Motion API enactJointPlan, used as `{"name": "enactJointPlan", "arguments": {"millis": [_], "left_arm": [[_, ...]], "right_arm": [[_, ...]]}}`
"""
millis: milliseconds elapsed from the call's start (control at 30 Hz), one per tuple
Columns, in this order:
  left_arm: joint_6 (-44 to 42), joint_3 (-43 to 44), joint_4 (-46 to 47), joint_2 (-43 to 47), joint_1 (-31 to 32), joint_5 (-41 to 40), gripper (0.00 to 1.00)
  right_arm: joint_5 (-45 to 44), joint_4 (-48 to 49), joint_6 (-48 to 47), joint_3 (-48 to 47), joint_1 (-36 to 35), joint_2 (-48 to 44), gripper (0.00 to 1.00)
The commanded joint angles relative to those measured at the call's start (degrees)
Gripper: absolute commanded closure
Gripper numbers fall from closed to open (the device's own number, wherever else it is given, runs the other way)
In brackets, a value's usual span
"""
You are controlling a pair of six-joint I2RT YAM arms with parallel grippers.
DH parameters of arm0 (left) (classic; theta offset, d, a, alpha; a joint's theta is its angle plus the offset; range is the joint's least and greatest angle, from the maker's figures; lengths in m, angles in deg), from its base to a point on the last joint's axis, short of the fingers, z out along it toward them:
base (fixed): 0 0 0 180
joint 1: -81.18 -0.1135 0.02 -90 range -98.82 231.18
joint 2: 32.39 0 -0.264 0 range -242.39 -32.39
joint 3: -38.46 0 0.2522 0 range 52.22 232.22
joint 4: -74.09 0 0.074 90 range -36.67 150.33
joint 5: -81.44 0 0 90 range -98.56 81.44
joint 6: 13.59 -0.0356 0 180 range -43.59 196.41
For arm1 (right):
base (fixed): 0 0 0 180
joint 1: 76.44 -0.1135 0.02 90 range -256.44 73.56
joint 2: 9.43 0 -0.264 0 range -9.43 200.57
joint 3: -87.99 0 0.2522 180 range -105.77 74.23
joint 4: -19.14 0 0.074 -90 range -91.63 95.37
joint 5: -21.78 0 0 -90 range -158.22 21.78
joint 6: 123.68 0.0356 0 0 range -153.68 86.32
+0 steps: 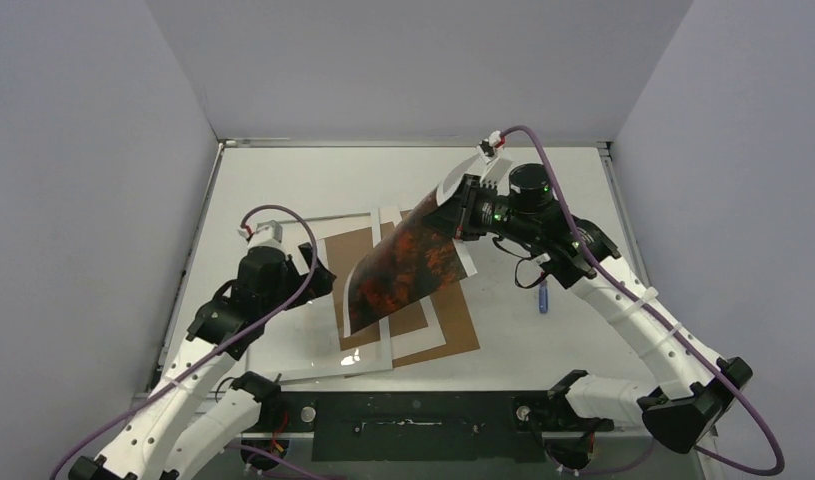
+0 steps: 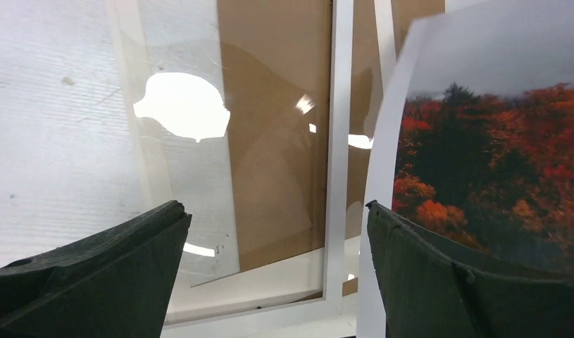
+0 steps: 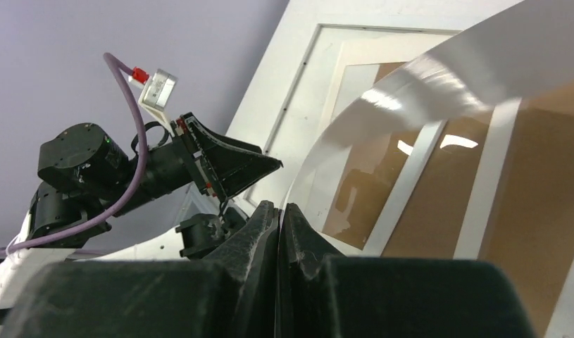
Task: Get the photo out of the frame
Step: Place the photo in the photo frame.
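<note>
Orange-red autumn photo print (image 1: 408, 265), one, pinched by right gripper (image 1: 461, 212); its wrist view shows only white back; left gripper (image 2: 275, 208) wide; one white-bordered glossy frame (image 2: 338, 141).

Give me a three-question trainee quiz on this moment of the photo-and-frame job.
1. True or false: the left gripper stands open.
2. What holds the large autumn-trees photo print? A) the right gripper B) the left gripper C) nothing; it lies flat on the table
3. Fill in: the small blue-handled screwdriver lies on the robot's ___ side of the flat white-bordered picture frame.
Key: 1 true; 2 A; 3 right.
</note>
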Motion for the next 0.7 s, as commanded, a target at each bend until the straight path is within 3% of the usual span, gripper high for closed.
{"name": "enactJointPlan", "arguments": {"millis": [0,100,167,200,267,367,400,567,667], "left_arm": [[1.2,4.5,-6.1,3.9,-0.7,-7.9,0.03],[-0.5,6.5,-7.7,7.0,-0.8,-10.8,0.03],[-1.7,7.4,-8.5,8.3,-0.8,-11.3,0.03],[-2.0,7.6,-8.5,8.6,-0.9,-11.1,0.03],[-2.1,7.2,-8.3,8.6,-0.9,-10.2,0.03],[-2.3,5.6,-5.5,7.2,-1.0,-6.3,0.03],[-2.7,5.0,-4.2,6.5,-1.0,-4.3,0.03],[-4.9,4.3,-1.9,0.7,-1.0,4.0,0.03],[-6.0,4.1,-0.3,-2.2,-1.0,8.1,0.03]], "right_arm": [[1.3,6.0,2.1,-2.4,0.1,-2.5,1.00],[1.3,10.3,3.2,7.9,0.3,-8.8,1.00],[-3.5,7.7,5.6,15.9,1.0,-13.7,1.00],[-4.6,10.0,8.9,23.5,1.5,-16.0,1.00],[-5.0,19.5,19.3,36.4,2.2,-19.9,1.00],[-6.6,41.8,37.0,54.3,2.4,-21.5,1.00],[-6.8,44.8,38.4,57.2,2.4,-20.6,1.00],[-9.9,41.9,36.7,62.2,2.6,-20.2,1.00],[-15.1,24.7,29.0,58.1,3.0,-21.6,0.98]]}}
